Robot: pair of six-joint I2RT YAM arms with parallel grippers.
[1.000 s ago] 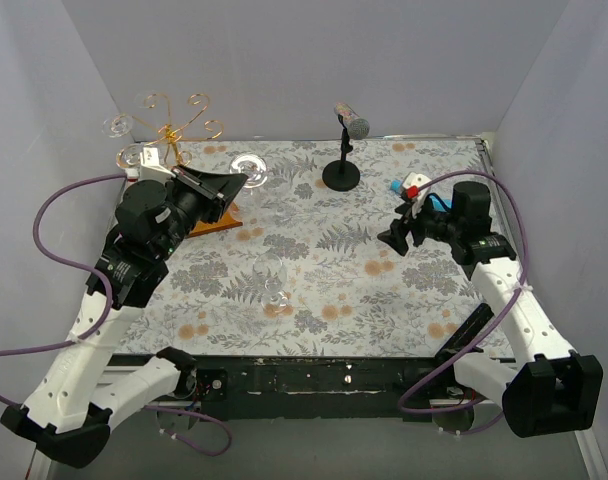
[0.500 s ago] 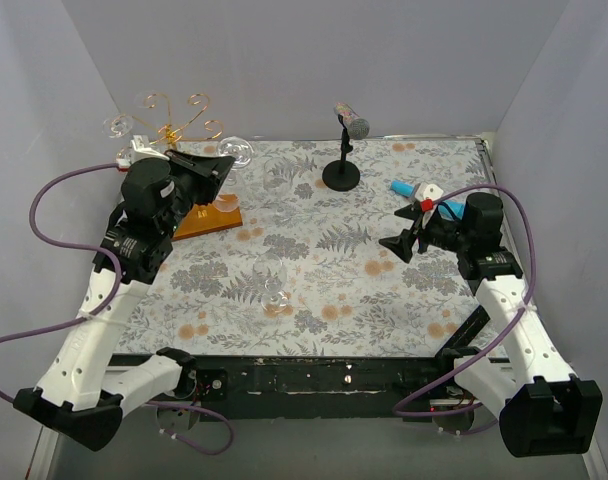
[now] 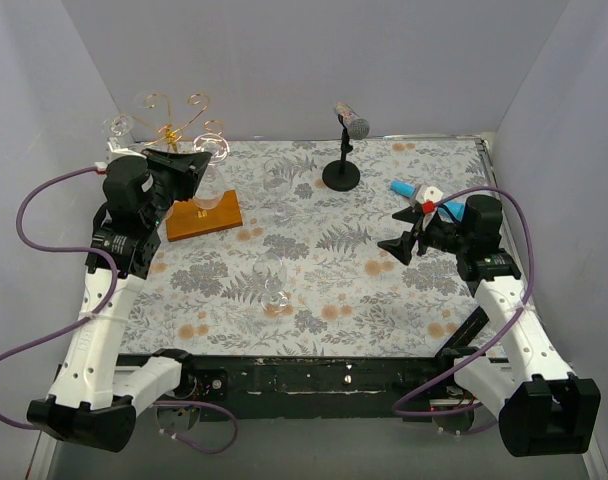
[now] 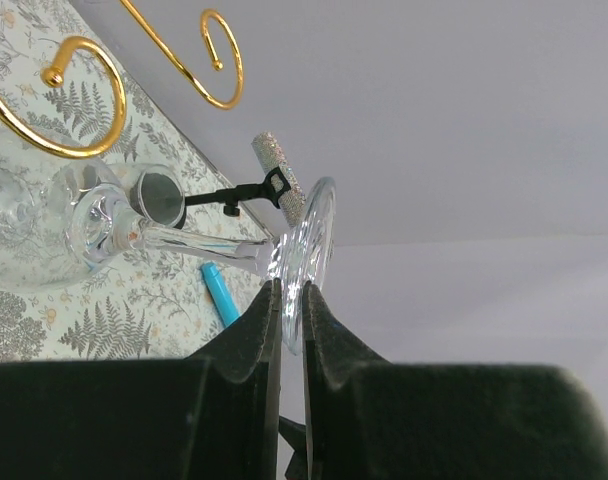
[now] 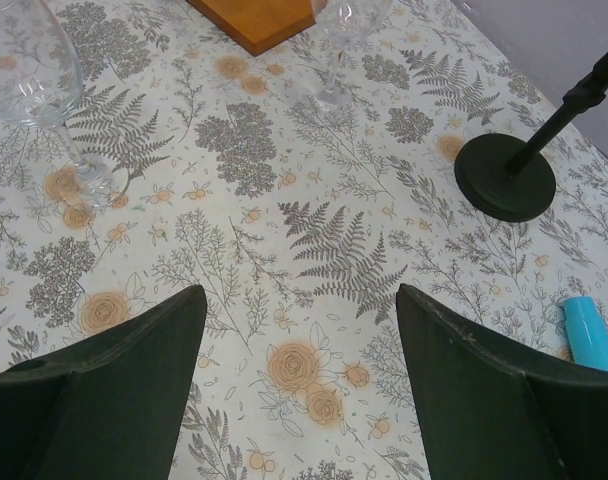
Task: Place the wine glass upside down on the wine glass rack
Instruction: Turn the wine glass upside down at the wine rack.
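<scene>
My left gripper [image 3: 196, 160] is raised beside the wine glass rack [image 3: 179, 125], a gold wire stand with curled arms on an orange-brown wooden base [image 3: 189, 222]. It is shut on the foot [image 4: 312, 240] of the wine glass [image 4: 44, 230]. The stem runs sideways to the bowl, just under the gold spirals [image 4: 79, 95]. In the top view the foot [image 3: 216, 148] sits by the rack's right curls. My right gripper [image 3: 396, 245] hovers open over the floral cloth on the right, with nothing between its fingers [image 5: 114, 380].
A second wine glass [image 3: 274, 285] stands upright mid-table [image 5: 24, 60]. Another glass foot [image 3: 119, 125] sits on the rack's left arm. A black microphone stand [image 3: 342, 172] stands at the back. A blue tube [image 3: 409, 188] lies near my right arm.
My left arm has carried the glass left and up, from over the wooden base to the rack's curled arms. My right arm shifted only slightly, then stayed still.
</scene>
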